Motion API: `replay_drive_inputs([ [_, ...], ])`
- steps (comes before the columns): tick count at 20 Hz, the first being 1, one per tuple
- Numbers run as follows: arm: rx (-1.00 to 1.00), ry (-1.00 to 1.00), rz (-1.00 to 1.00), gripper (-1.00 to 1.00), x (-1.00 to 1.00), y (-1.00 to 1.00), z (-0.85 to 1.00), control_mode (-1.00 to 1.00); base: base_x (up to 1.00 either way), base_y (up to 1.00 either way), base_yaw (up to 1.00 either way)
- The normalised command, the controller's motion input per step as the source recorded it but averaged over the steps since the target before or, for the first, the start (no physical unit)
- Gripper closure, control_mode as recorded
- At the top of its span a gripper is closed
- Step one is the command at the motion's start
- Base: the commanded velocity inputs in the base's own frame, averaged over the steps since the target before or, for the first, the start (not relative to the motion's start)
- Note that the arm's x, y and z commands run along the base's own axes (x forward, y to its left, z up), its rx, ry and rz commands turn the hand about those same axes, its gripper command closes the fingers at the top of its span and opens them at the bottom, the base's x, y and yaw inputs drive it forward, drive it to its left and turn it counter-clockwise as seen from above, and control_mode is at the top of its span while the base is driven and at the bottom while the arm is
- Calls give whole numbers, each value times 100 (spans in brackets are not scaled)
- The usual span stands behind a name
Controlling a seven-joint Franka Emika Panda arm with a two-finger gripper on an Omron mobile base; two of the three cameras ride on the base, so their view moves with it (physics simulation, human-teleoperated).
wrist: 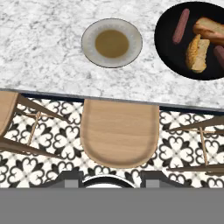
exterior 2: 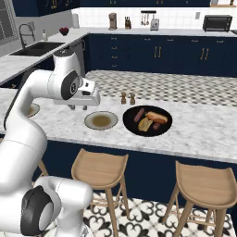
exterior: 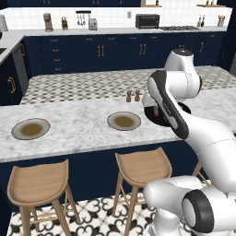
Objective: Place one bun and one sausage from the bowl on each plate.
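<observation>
The black bowl sits on the marble island and holds two sausages and two buns. In the hand view the bowl is at the upper right, and a grey plate with a brownish centre lies left of it. That plate is bare. A second bare plate lies far to the left. My gripper hangs above the island's front edge, near the middle plate and left of the bowl. The gripper is open, with nothing between its fingers.
Two small shakers stand behind the plate and bowl. Wooden stools line the island's front over patterned floor tiles. My own arm hides most of the bowl in the left base view. A sink is on the far left counter.
</observation>
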Motion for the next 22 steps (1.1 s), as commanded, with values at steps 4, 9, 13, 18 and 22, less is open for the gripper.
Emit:
replay_drive_inputs([
  [4,0,0,0,-100,0,0,0,100,3,-1,0],
  [9,0,0,0,-100,0,0,0,100,51,-14,-8],
  [13,0,0,0,-100,0,0,0,100,62,-15,-8],
  [18,1,0,0,-100,30,-12,-4,-100,31,-10,-1],
  [22,6,1,-2,-100,98,-75,-42,-100,0,0,0],
])
